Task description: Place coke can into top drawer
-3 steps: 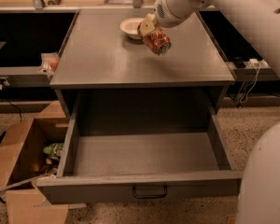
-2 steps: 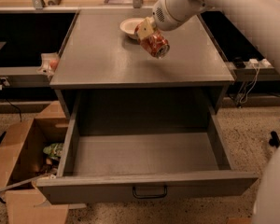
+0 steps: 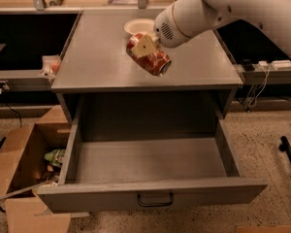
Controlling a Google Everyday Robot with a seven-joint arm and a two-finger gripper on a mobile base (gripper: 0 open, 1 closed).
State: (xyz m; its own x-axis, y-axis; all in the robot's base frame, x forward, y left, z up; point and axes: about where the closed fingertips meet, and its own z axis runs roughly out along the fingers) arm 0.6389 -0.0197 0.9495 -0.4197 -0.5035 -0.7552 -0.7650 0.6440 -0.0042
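The red coke can (image 3: 153,59) with white lettering is held tilted on its side in the air above the grey cabinet top (image 3: 97,57). My gripper (image 3: 144,46) is shut on the coke can, with a tan finger pad across its upper side. The white arm reaches in from the upper right. The top drawer (image 3: 150,193) is pulled wide open below the cabinet top, its grey floor bare, its dark handle at the centre of the front panel. The can hangs over the front part of the cabinet top, behind and above the drawer's opening.
A white bowl (image 3: 138,26) sits at the back of the cabinet top, behind the gripper. A brown cardboard box (image 3: 19,164) with items inside stands on the floor left of the drawer. Cables and a power strip (image 3: 271,64) lie at the right.
The gripper has carried the coke can forward, toward the cabinet's front edge and away from the bowl.
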